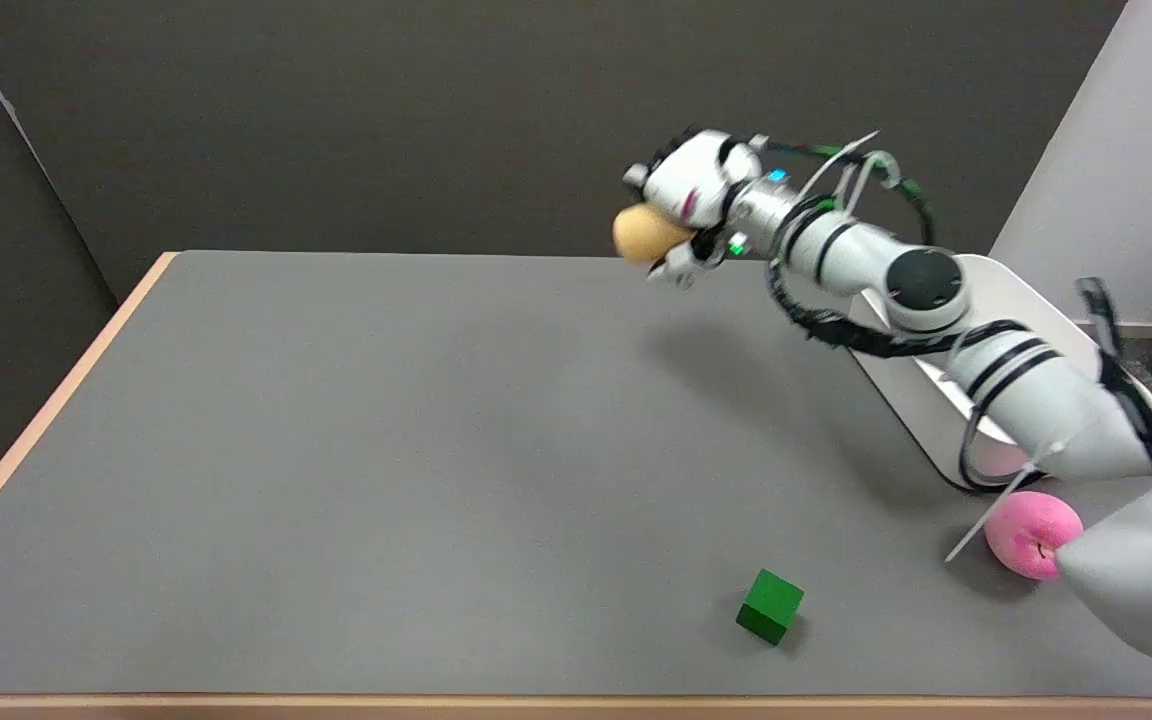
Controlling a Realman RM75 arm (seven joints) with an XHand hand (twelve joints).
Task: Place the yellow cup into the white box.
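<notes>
Yellow cup (644, 233) held up in air by right hand (688, 205), fingers wrapped round it, high above far side of grey table (356, 450). White box (946, 400) seen on table at right, partly hidden by right arm (936, 300); cup well apart from it, off to its left. Pink round toy (1029, 534) lying just in front of box. Green block (770, 606) set near table's front edge.
</notes>
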